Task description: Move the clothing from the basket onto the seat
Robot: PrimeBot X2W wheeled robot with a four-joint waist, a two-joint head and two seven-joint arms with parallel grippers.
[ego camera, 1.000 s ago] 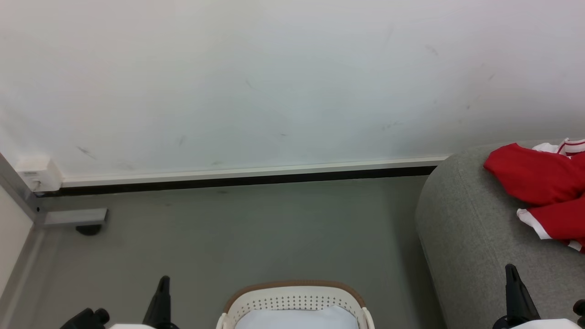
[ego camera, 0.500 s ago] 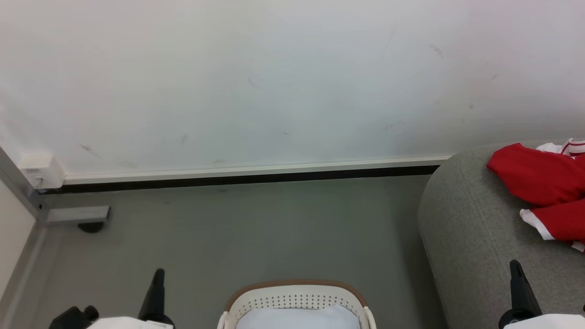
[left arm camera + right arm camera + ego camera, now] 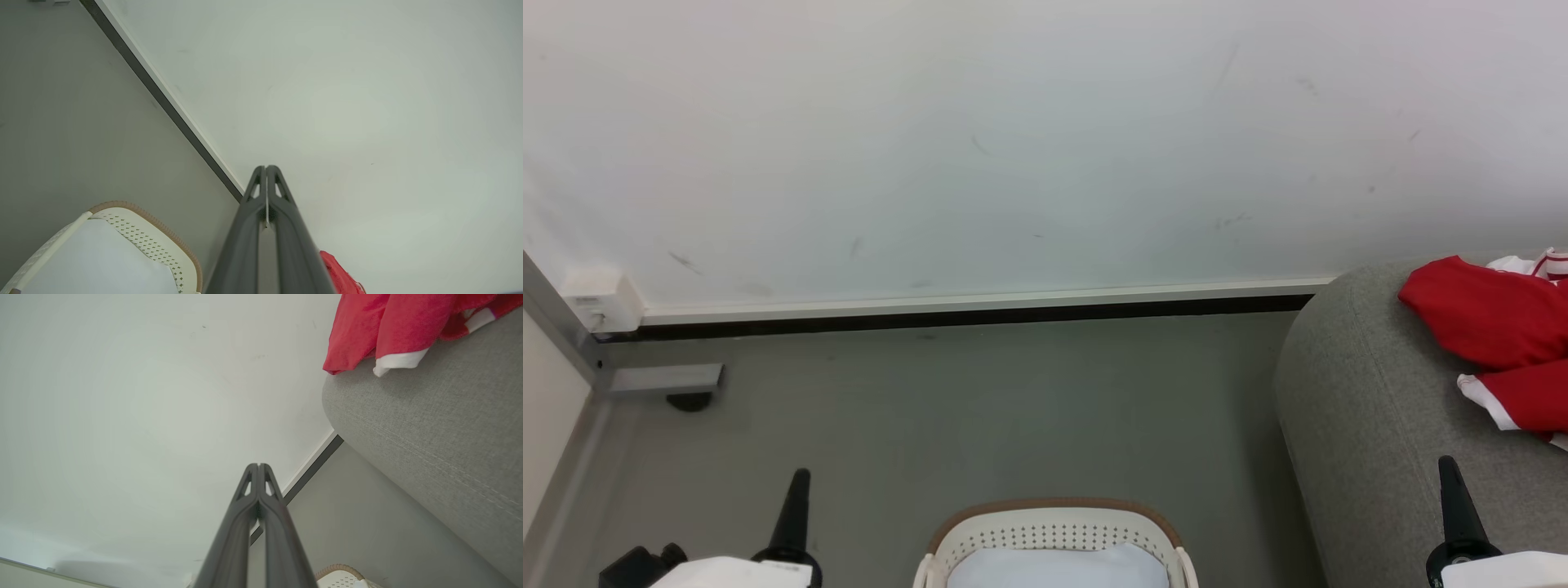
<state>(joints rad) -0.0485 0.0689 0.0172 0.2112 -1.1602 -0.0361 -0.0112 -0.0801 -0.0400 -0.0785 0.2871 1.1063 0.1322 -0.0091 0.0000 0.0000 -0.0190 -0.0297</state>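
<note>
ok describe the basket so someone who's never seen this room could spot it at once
From the pale wall, come down across the grey floor to its near edge, left of the grey sofa. The basket stands there: cream plastic with perforated walls. Its brown woven rim and the pale bluish-white cloth inside set it apart from the sofa, which carries red clothing.

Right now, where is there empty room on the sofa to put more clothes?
The sofa is bare on its rounded left end, between the red clothing and the floor. Further right, the clothing crowds it. The floor between the basket and the wall is bare too.
</note>
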